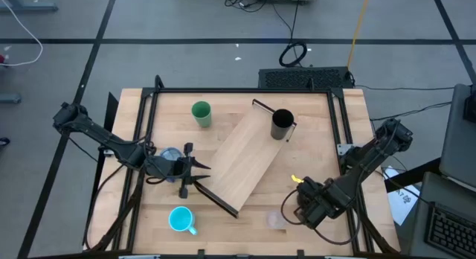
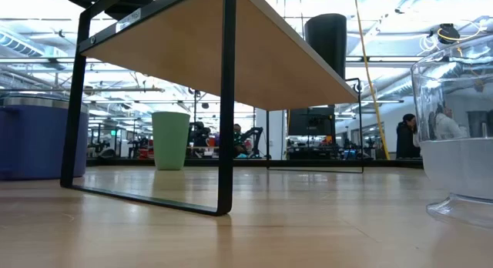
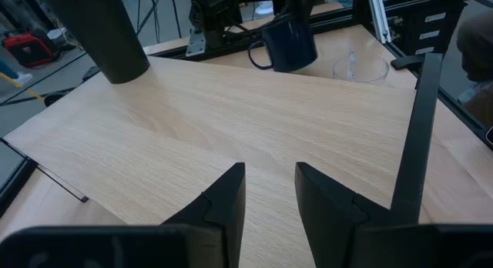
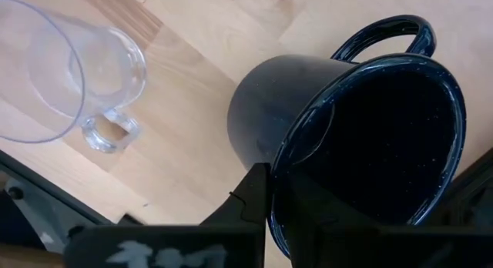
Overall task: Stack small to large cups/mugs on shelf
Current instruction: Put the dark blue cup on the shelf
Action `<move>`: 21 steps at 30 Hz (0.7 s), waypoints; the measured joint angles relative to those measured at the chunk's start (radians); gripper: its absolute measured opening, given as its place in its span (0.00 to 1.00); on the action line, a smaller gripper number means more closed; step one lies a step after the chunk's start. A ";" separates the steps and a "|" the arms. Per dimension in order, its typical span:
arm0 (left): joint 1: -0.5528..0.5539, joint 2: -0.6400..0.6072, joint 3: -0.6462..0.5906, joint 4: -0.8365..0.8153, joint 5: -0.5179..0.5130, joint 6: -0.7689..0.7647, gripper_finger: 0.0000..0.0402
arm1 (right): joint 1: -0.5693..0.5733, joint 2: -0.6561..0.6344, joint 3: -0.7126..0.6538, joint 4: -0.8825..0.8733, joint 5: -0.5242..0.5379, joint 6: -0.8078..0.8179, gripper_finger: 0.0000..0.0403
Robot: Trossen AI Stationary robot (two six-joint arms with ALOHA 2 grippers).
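Cups counted in the high view, left to right: one blue-purple mug (image 1: 170, 155) at the left side of the table, partly under the left arm; one cyan handled mug (image 1: 181, 219) near the front edge; one green tumbler (image 1: 201, 113) upright toward the back; one tall black cup (image 1: 281, 124) standing on the far end of the shelf; one tiny clear cup (image 1: 276, 219) on the tabletop near the front right. A sixth, one wide black mug (image 4: 362, 129), shows best in the right wrist view. Six vessels in all.

One shelf (image 1: 242, 158) lies diagonally across the middle of the table, a light-wood board with dark brackets at both short ends. Only the tall black cup stands on it.

Left gripper (image 1: 195, 172) sits at the near-left end of the shelf, beside the blue-purple mug; its fingers (image 3: 223, 202) stand apart over the board, holding nothing.

Right gripper (image 1: 309, 199) is at the front right, just beside the tiny clear cup. Its fingers are clamped on the rim of the wide black mug, which hangs tilted above the tabletop.

Surface: one wooden tabletop (image 1: 320, 132) inside a dark frame. Room: grey floor with cables; the low view shows a person (image 2: 404, 137) far behind.
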 joint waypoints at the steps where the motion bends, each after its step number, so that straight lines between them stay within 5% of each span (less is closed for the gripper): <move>1: 0.000 0.000 0.000 0.000 0.000 0.000 0.29 | 0.003 0.000 0.000 -0.001 -0.001 0.003 0.02; 21: 0.000 0.000 0.000 0.000 0.000 0.002 0.29 | 0.018 0.000 0.000 -0.038 0.018 0.006 0.02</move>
